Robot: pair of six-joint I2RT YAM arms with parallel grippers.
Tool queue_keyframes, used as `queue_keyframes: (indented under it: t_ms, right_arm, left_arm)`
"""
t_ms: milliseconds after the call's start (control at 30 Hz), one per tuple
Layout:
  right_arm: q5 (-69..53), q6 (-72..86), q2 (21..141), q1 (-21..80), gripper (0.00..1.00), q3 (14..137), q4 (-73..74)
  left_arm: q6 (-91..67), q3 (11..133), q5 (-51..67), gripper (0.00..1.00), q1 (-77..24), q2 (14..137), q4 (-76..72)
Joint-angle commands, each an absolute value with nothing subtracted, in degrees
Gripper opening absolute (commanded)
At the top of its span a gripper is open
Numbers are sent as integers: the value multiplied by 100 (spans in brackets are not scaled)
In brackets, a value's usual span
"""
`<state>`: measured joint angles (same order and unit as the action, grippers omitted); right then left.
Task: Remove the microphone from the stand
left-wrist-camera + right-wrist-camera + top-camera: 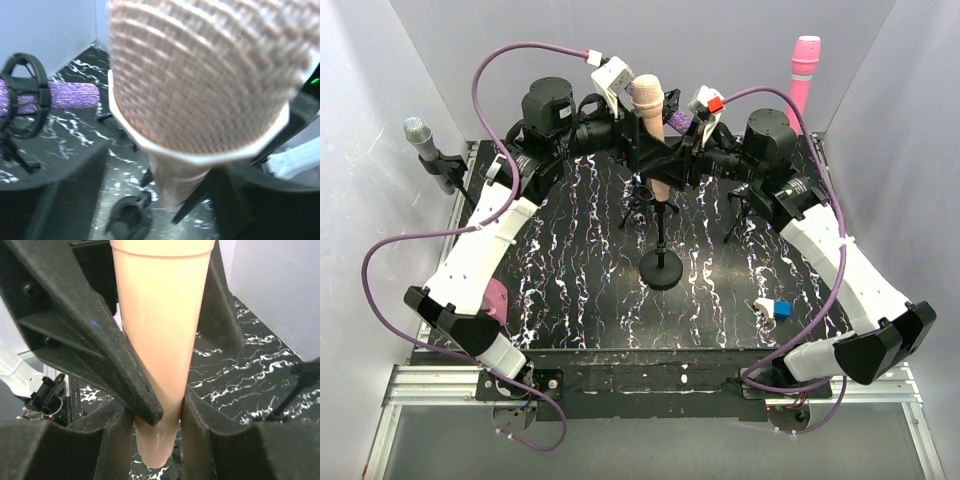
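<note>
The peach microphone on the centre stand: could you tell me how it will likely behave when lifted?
Probably rigid: the peach microphone shows a hard, straight body. Its smooth tapered handle could slip in the right pincer. The large mesh head likely makes it top-heavy, so it may tip if held low.
</note>
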<state>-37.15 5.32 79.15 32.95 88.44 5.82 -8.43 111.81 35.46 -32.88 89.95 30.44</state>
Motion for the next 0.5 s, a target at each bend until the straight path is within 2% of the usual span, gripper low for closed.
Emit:
queue_keyframes:
  t_ms: [0,33,100,267,467]
  right_arm:
    - [-3201,536,7498,3287,1,8807,746]
    - [-3043,554,7393,3191,1,8702,895]
    - [-2997,571,7147,2893,1,8579,1237]
    - [-2954,28,6234,1935,1,8114,2397]
    - [-2629,-1992,4740,1144,1,7138,4593]
  left_arm:
    - [-835,11373,3314,87,-3340,9026,2874]
    - [-783,11417,3357,94,-3340,9044,2865]
    - [-607,11539,3593,98,-3340,9053,2865]
    - [420,11339,3947,98,-3340,8729,3050]
    - [1116,10767,3744,98,-3340,8376,3120]
